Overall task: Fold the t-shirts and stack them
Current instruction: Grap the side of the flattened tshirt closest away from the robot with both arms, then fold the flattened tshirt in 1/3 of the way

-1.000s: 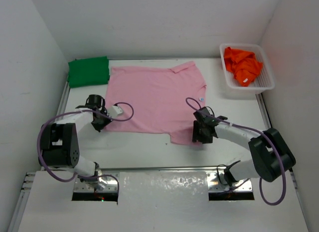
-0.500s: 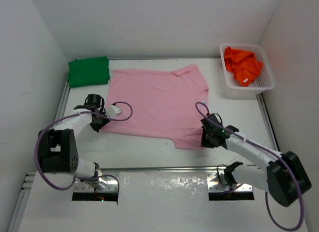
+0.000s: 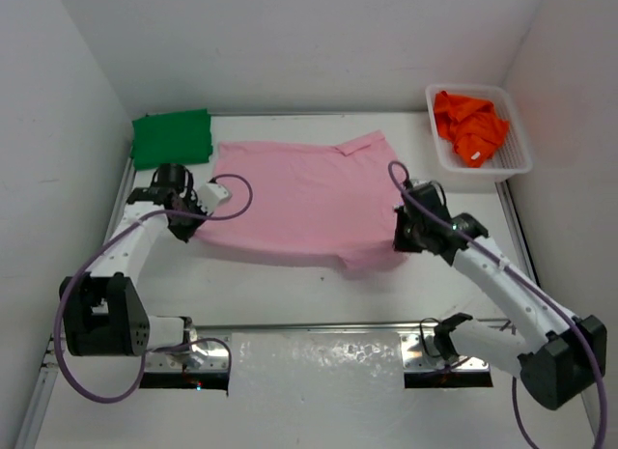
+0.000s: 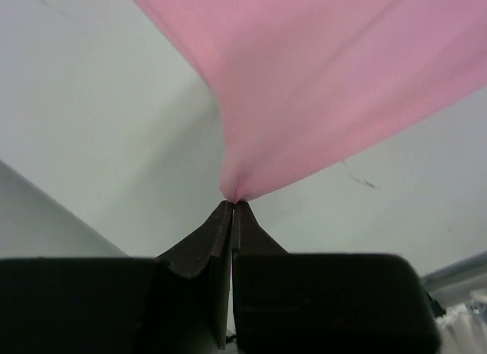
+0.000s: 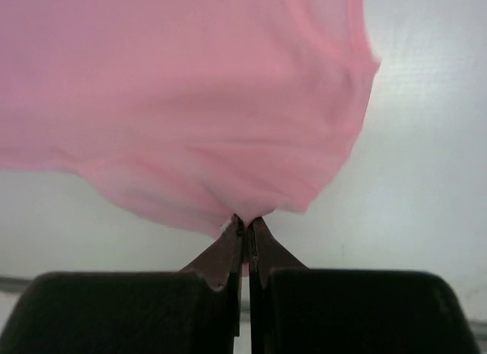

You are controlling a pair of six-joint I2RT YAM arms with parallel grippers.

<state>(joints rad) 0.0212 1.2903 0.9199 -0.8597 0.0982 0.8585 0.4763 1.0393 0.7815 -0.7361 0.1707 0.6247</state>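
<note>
1. Looking across the white table (image 3: 290, 294), I find a pale pink short-sleeved cloth t-shirt (image 3: 304, 198) spread at its middle, the far part lying flat.
2. Left gripper (image 4: 232, 206): jaws fully closed, pinching the pink shirt at its near left corner. The left wrist view shows the cloth gathered to a point at the fingertips and fanning away from them.
3. Right gripper (image 5: 245, 221): jaws fully closed, pinching the pink shirt at its near right corner, close to a sleeve hem. The cloth bunches into small folds where the fingers (image 5: 228, 251) meet it.
4. The near edge of the pink shirt runs between the two grips and appears raised, with a shadow on the table beneath it.
5. A bright green cloth t-shirt (image 3: 172, 138) lies folded into a neat rectangle at the far left corner of the table, just beside the pink shirt's far left edge, not under it.
6. A vivid orange cloth t-shirt (image 3: 468, 126) lies crumpled inside a white plastic lattice basket (image 3: 512, 164) at the far right, well apart from both grippers.
</note>
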